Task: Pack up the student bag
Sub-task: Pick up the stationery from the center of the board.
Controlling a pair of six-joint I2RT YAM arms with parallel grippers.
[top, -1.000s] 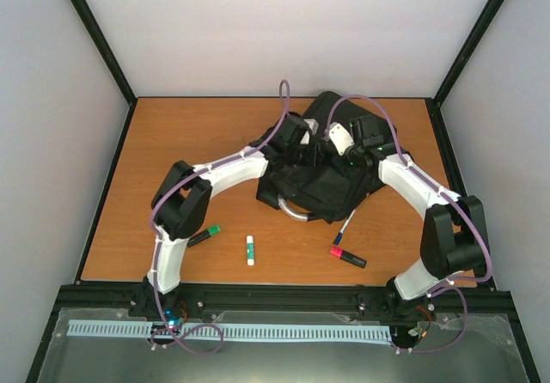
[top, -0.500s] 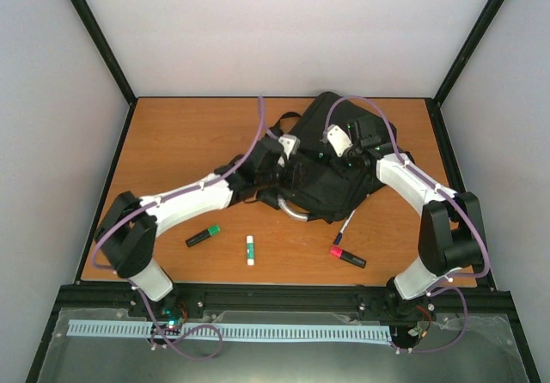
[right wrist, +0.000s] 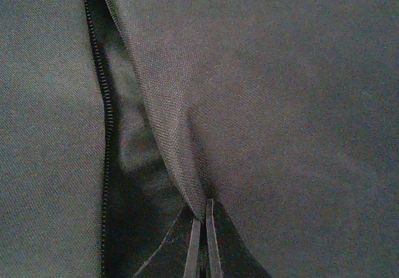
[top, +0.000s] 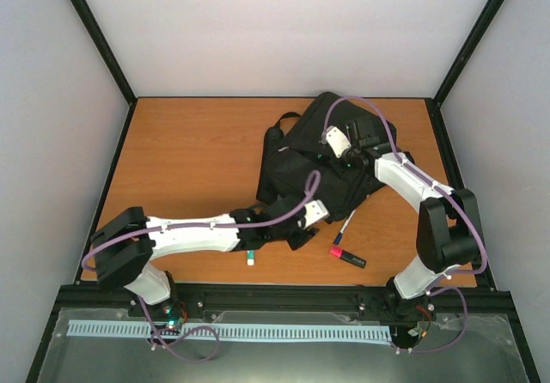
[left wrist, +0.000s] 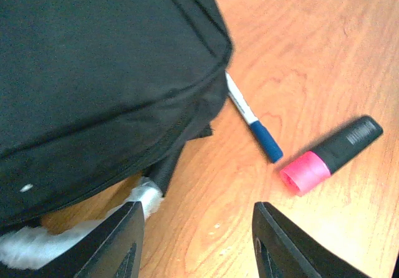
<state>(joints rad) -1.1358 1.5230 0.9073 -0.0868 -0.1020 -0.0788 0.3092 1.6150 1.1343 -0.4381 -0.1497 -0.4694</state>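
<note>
Student bag point(top: 320, 173): black, slumped on the right half of the desk point(top: 189, 147), toward the far edge. Left gripper point(left wrist: 196, 247): just beside the bag's near edge, over bare wood, bag up and to its left in the wrist view. Jaws about halfway apart, nothing between them, no contact discernible. Close by the left finger point(left wrist: 121, 244), the grey loop handle point(left wrist: 43, 247) poking out from under the bag. Ahead of the gripper, a pen point(left wrist: 252, 119) with a blue end, its other end tucked against the bag's corner; just right of it and apart from it, a pink highlighter point(left wrist: 330, 153) with a black body, lying flat. In the overhead view, pen and highlighter between the bag's near right corner and the desk's near edge. Right gripper point(right wrist: 202, 247): on top of the bag, toward its far right side, pressed into the fabric. Jaws closed tight, pinching a raised fold of the bag's cloth beside a zip point(right wrist: 103, 122). Partly hidden under the left arm, a glue stick point(top: 250, 258) on the near desk
</note>
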